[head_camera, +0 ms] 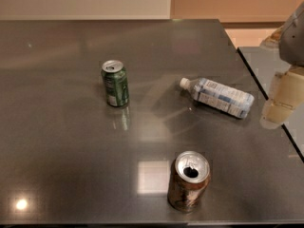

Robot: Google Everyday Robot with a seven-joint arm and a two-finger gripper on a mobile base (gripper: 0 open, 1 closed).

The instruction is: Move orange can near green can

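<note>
The orange can [188, 181] stands upright near the front edge of the dark table, right of centre, its silver top with an open tab hole facing up. The green can [115, 83] stands upright farther back and to the left, its pale label patch low on the side. My gripper [278, 101] hangs at the right edge of the camera view, above the table's right edge, well to the right of and behind the orange can. It touches nothing.
A clear plastic water bottle [218, 96] with a white cap lies on its side between the cans and my gripper. The dark glossy table [71, 151] ends at the right, where a second surface [266, 65] adjoins it.
</note>
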